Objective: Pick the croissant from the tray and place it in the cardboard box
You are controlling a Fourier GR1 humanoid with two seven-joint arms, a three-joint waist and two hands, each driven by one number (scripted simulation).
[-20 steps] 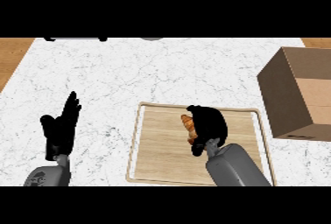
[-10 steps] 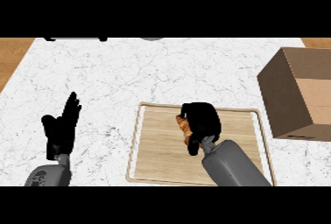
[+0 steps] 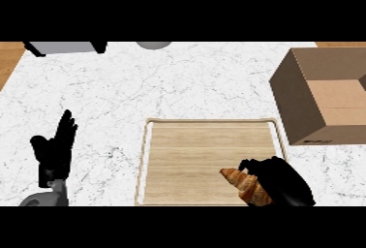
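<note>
A golden-brown croissant [image 3: 245,185] is held by my right hand [image 3: 282,182], whose fingers curl round its right side, low at the front right of the wooden tray [image 3: 200,140]. Whether the croissant touches the tray I cannot tell. The open cardboard box [image 3: 325,97] stands on the counter at the right, beyond the tray's far right corner. My left hand [image 3: 55,150] rests open at the left, fingers pointing up, well apart from the tray.
The white marble counter [image 3: 143,82] spreads around the tray. A grey object [image 3: 64,47] and a round grey one [image 3: 154,44] sit at the far edge. A wooden floor strip [image 3: 8,55] shows at the top left.
My right hand has pulled back toward the near right corner of the tray with the croissant in it. The view now sits differently over the counter. The left hand stays still.
</note>
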